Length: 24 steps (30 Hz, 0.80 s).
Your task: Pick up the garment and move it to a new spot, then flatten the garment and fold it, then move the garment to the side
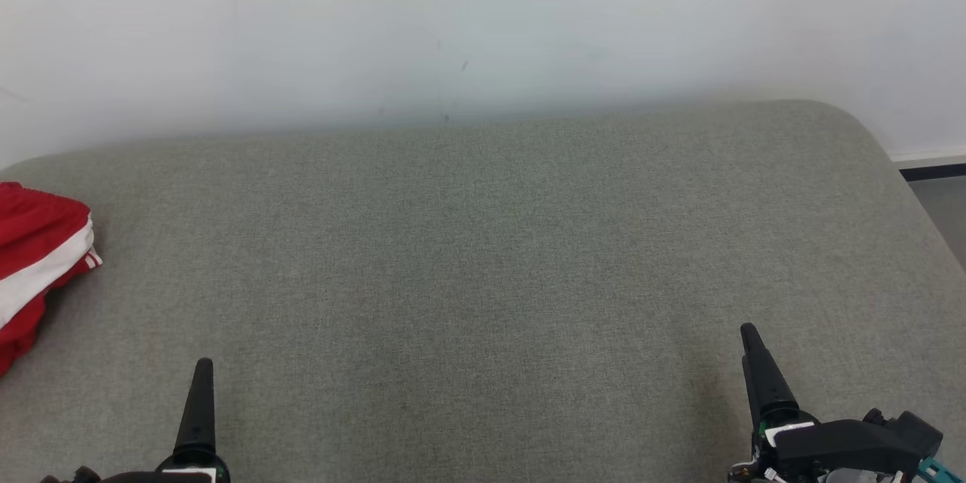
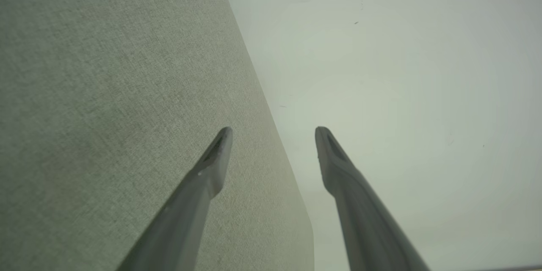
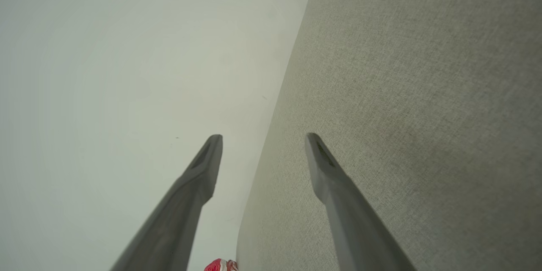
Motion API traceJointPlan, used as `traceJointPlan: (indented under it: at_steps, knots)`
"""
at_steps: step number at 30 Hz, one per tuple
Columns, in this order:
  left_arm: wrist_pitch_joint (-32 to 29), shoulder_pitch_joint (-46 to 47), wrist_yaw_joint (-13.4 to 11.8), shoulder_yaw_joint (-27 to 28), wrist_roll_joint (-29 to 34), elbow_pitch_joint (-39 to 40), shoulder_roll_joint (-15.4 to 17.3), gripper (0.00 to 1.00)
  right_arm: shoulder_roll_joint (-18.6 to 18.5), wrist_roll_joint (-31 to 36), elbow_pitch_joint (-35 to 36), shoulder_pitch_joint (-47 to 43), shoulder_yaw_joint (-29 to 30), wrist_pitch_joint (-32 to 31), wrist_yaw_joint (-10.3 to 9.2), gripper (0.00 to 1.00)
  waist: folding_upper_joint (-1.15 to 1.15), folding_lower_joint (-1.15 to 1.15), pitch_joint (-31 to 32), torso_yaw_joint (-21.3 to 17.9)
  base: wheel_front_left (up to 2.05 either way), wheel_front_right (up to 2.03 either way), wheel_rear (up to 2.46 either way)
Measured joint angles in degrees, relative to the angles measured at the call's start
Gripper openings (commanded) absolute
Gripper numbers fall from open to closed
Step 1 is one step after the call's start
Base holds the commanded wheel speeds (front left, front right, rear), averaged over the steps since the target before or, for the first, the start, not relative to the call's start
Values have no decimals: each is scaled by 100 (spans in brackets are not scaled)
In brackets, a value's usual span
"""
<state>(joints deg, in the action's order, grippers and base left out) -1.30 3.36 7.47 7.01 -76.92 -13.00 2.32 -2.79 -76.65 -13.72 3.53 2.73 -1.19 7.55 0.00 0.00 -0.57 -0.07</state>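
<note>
My left gripper [image 2: 274, 129] and right gripper [image 3: 263, 135] both gape wide, holding nothing, and the red-and-white garment [image 1: 34, 264] lies well left of my left jaws, either untouched or already set aside.

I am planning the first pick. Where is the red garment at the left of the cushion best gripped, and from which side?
Probably the bunched edge of the red garment that faces the middle of the grey cushion, by the white stripe: its folds rise there. Come down from above on that side with the open left hand, which is nearest.
</note>
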Motion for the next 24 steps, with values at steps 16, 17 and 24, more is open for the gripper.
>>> traceJointPlan:
  at_steps: [16,17,24]
  knots:
    - [333,-230,-403,-180,1874,339,3,100,0,1751,265,-60,-229,332,0,100,0,1,-24,-19,0,0,0]
    - [360,-232,-425,-197,2018,350,4,100,0,1863,274,-67,-250,355,0,100,0,1,-24,-19,0,0,0]
    - [493,-320,-590,-322,2819,370,5,100,-1,2610,310,-123,-331,491,0,100,0,1,-28,-15,0,0,0]
